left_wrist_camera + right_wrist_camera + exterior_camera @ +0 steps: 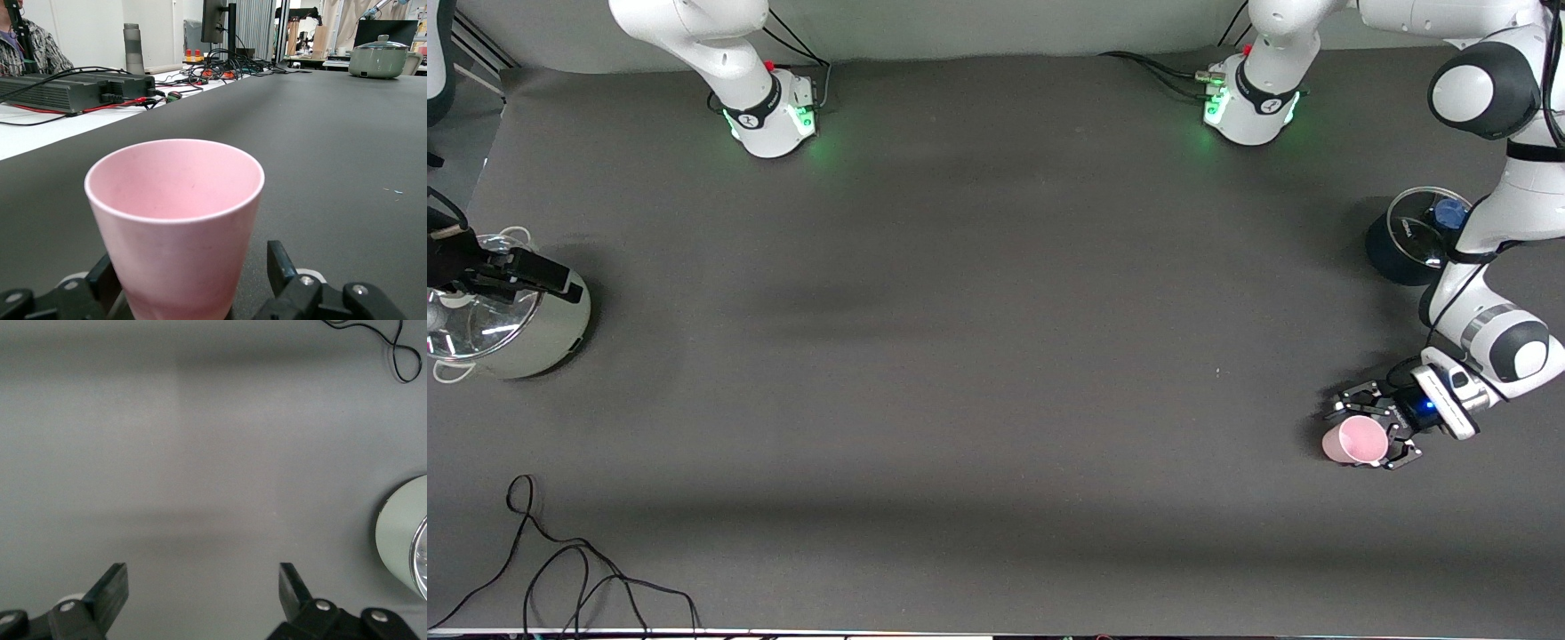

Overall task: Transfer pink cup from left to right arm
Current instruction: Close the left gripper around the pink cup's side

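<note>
The pink cup [1354, 440] was pale pink, lower right of the front view, on a dark grey table [978, 311]. A pale green pot [516, 329] sat mid-left; a dark blue pot [1409, 240] upper right.

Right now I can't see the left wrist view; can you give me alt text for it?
The pink cup stands upright on the dark table, between the left gripper's black fingers, which sit on either side of its base. A pale green lidded pot stands at the table's right arm end.
</note>
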Controlling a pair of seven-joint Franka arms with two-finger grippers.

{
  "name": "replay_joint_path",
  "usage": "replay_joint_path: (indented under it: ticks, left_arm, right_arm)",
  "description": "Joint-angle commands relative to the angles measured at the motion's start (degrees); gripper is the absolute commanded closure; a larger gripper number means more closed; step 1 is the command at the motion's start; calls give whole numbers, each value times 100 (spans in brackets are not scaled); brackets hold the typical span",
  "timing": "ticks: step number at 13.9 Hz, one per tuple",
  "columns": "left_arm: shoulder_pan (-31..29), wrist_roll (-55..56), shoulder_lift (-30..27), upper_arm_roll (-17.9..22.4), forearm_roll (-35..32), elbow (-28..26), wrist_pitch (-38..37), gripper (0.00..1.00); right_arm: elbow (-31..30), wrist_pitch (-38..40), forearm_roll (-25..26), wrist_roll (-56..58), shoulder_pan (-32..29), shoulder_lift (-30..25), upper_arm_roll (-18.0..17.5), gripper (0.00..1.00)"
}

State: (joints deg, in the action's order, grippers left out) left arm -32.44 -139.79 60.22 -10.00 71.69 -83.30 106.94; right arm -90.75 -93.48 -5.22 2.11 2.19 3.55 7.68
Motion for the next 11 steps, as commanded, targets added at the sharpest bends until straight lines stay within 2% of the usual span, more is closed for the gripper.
replay_joint_path:
  ticks: [1,2,4,9,11]
  left_arm:
    - [1,-118,42,16,109,77,29,39]
    - [-17,-118,42,16,109,77,29,51]
    - [-8,-75,-1,16,100,86,38,63]
    - [149,548,-291,7,100,103,38,64]
    - [220,987,-624,-150,91,51,177,67]
  right_arm:
    - [-22,22,-110,141,1,-39,32,0]
    - [-22,22,-110,141,1,-39,32,0]
    - [-22,22,-110,141,1,-39,32,0]
    - [-22,22,-110,132,1,-39,32,0]
    - [-22,22,-110,141,1,-39,32,0]
